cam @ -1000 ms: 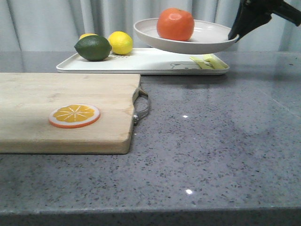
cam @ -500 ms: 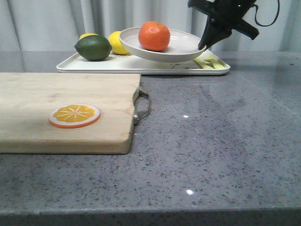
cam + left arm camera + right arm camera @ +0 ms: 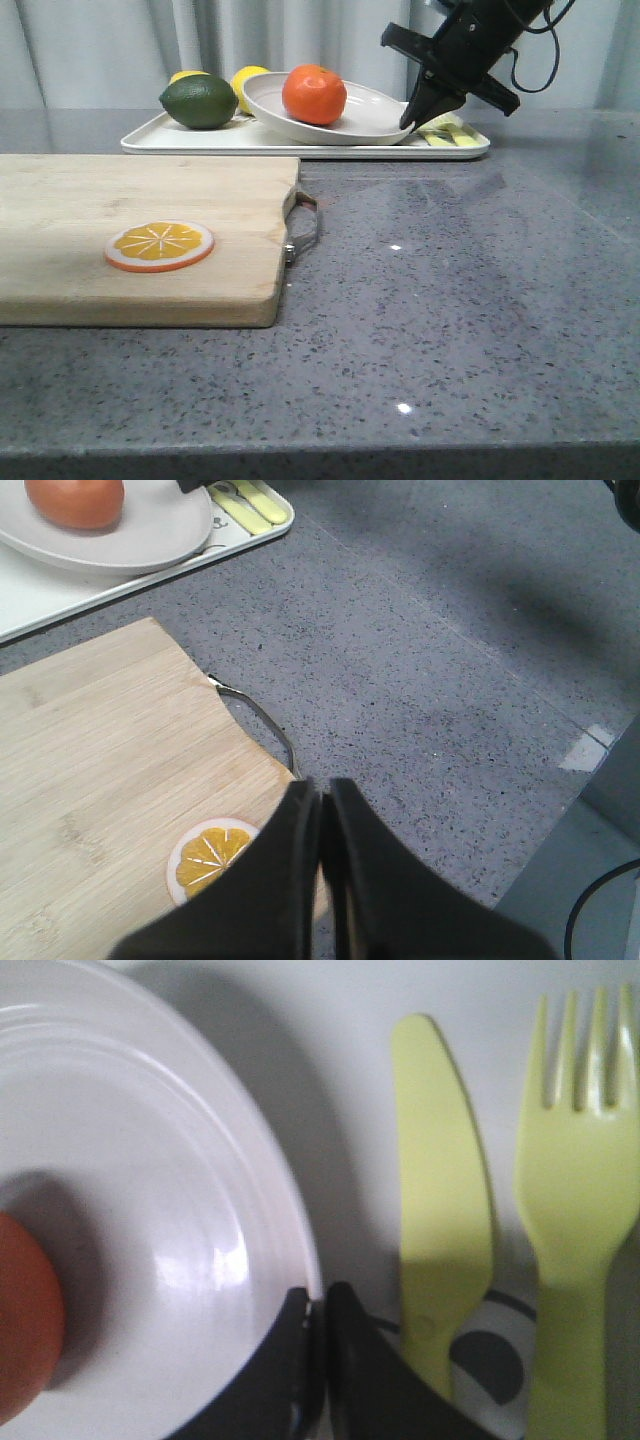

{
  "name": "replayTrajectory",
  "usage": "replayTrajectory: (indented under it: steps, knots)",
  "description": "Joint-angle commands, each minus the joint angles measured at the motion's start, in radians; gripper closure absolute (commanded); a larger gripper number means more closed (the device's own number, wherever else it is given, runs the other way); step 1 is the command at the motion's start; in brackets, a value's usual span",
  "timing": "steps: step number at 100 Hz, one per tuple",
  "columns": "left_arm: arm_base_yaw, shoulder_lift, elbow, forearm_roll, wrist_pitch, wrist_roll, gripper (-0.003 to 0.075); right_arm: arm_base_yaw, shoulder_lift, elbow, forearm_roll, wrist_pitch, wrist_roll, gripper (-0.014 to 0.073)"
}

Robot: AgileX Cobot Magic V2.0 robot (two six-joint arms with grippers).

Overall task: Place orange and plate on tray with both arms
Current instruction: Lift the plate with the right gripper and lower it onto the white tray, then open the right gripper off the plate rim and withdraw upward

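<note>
The orange (image 3: 314, 94) lies in the off-white plate (image 3: 365, 118), which rests on the white tray (image 3: 200, 140) at the back of the table, tilted a little. My right gripper (image 3: 408, 124) is shut on the plate's right rim; in the right wrist view its fingers (image 3: 318, 1305) pinch the rim (image 3: 290, 1210), with the orange (image 3: 25, 1310) at the picture's edge. The left wrist view shows the plate (image 3: 150, 535) with the orange (image 3: 75, 498) far off. My left gripper (image 3: 322, 790) is shut and empty, above the cutting board's edge.
A green lime (image 3: 198, 101) and a yellow lemon (image 3: 243, 80) sit on the tray's left part. The yellow knife and fork lie beside the plate. A wooden cutting board (image 3: 120, 200) with a metal handle (image 3: 305, 225) holds an orange slice disc (image 3: 159, 245).
My right gripper has carried the plate with the orange leftward and down onto the tray. The left gripper shows no change.
</note>
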Motion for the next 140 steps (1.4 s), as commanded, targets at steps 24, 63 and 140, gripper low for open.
replayTrajectory:
  steps: [24, 63, 140]
  knots:
    - [0.001, -0.012, -0.029, -0.020, -0.075, -0.002, 0.0739, 0.000, -0.072, -0.037, 0.040, -0.055, -0.004, 0.0536]
    - [0.001, -0.012, -0.029, -0.020, -0.077, -0.002, 0.0739, -0.001, -0.079, -0.072, 0.038, 0.001, -0.004, 0.0337]
    - [0.001, -0.012, -0.029, -0.014, -0.073, 0.000, 0.0739, 0.012, -0.250, -0.091, -0.145, 0.297, -0.005, 0.0662]
